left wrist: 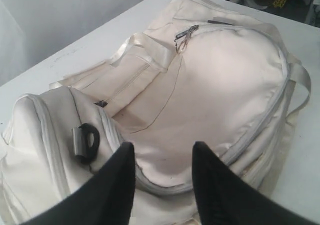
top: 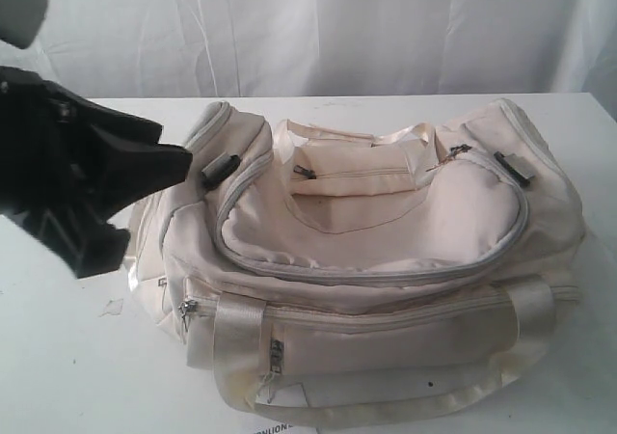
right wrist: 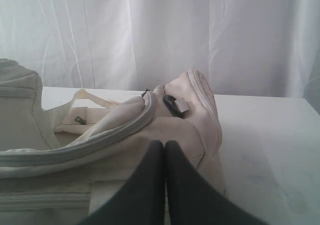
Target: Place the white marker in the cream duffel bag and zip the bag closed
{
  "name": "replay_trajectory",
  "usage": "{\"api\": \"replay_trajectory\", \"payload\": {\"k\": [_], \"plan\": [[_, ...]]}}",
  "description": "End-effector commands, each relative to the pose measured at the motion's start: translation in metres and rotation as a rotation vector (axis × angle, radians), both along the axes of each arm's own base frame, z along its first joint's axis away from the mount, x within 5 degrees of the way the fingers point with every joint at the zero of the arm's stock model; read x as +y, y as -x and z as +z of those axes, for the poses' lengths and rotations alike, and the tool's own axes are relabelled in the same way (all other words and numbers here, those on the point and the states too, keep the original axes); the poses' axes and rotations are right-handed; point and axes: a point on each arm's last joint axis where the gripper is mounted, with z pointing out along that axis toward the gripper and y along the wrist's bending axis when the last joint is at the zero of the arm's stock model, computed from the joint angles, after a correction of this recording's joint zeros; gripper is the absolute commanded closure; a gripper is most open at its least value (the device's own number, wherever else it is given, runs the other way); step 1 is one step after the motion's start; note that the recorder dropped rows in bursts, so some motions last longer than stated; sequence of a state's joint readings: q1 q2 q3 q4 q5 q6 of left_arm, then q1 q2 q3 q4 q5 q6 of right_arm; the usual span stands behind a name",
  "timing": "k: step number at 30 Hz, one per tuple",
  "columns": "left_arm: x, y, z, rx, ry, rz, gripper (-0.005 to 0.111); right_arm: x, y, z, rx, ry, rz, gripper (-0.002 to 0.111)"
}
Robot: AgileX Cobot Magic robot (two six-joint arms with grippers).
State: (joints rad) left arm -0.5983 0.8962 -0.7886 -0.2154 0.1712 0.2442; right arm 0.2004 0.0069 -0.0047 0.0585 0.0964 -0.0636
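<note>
On the white surface (top: pixel 58 357) lies the bag (top: pixel 386 231), its main zip closed, with the puller (top: pixel 458 151) near its right end. The left gripper (left wrist: pixel 163 150) hangs over the bag's left end, fingers apart and empty. The right gripper (right wrist: pixel 164 144), fingers pressed together, sits low and close to the bag.

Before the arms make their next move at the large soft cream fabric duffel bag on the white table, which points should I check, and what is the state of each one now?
1. Grey main zip of the cream fabric duffel bag: looks closed along the length in view, with the metal pull at its end: ok.
2. Slim white marker: it shows in no view, so whether it is inside the bag: cannot tell.
3. Left gripper: open, empty, above one end of the bag: ok.
4. Right gripper: shut, nothing between its fingers: ok.
5. Bag lies on the white table: ok.
</note>
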Motion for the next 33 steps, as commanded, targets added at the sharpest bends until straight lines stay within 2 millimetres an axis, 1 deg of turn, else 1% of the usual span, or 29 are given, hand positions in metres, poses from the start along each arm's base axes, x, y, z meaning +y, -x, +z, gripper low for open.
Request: {"api": "replay_trajectory", "payload": {"k": [1, 3, 10, 12, 13, 17, 18, 19, 24, 29, 33], "plan": [[0.019, 0.02, 0.007, -0.048, -0.02, 0.008, 0.064, 0.0, 0.0, -0.001, -0.01, 0.005, -0.006, 0.108], [0.026, 0.025, 0.005, -0.074, -0.003, 0.027, 0.064, 0.0, 0.0, -0.001, -0.01, 0.005, -0.006, 0.108], [0.041, 0.038, -0.028, -0.142, 0.042, 0.093, 0.064, 0.0, 0.0, -0.001, -0.01, 0.005, -0.006, 0.108], [0.046, 0.04, -0.04, -0.211, 0.082, 0.13, 0.064, 0.0, 0.0, -0.001, -0.01, 0.005, -0.006, 0.108], [0.049, 0.043, -0.053, -0.237, 0.095, 0.148, 0.064, 0.0, 0.0, -0.001, -0.01, 0.005, -0.006, 0.108], [0.057, 0.053, -0.076, -0.268, 0.11, 0.17, 0.064, 0.0, 0.0, -0.001, -0.01, 0.005, -0.006, 0.108], [0.062, 0.059, -0.088, -0.271, 0.111, 0.172, 0.064, 0.0, 0.0, -0.001, -0.01, 0.005, -0.006, 0.108], [0.064, 0.064, -0.095, -0.276, 0.115, 0.172, 0.064, 0.0, 0.0, -0.001, -0.01, 0.005, -0.006, 0.108], [0.077, 0.083, -0.122, -0.317, 0.14, 0.195, 0.064, 0.0, 0.0, -0.001, -0.01, 0.005, -0.006, 0.108], [0.086, 0.091, -0.14, -0.351, 0.165, 0.252, 0.064, 0.0, 0.0, -0.001, -0.01, 0.005, -0.006, 0.108], [0.09, 0.094, -0.138, -0.393, 0.204, 0.292, 0.064, 0.0, 0.0, -0.001, -0.01, 0.005, -0.006, 0.108]]}}
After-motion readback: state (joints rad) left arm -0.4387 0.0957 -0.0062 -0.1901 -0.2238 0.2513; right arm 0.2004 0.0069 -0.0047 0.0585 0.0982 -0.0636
